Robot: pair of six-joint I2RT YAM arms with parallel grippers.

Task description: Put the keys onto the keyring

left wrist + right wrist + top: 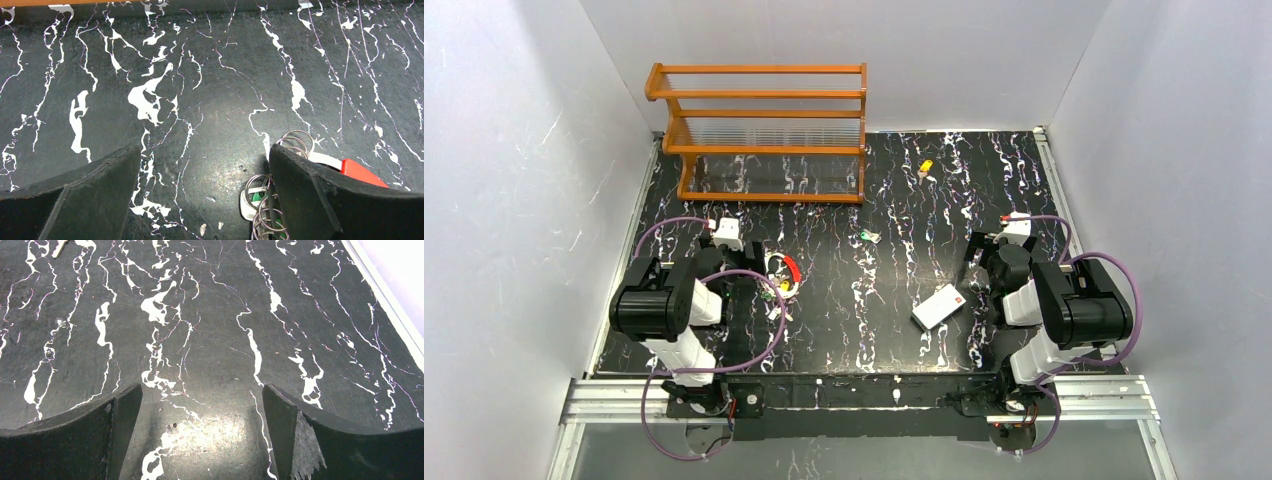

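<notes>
We note the black marbled table (854,345), with a wooden rack (764,130) at its far left. The left gripper (204,152) has its jaws spread wide over bare surface. The right gripper (201,390) is likewise spread. A white card (938,306) lies near the right arm. The keyring (357,171) lies just beside the left gripper's right finger, partly hidden. The green key (865,236) lies mid-table and the yellow key (926,167) farther back, both well apart from the ring
</notes>
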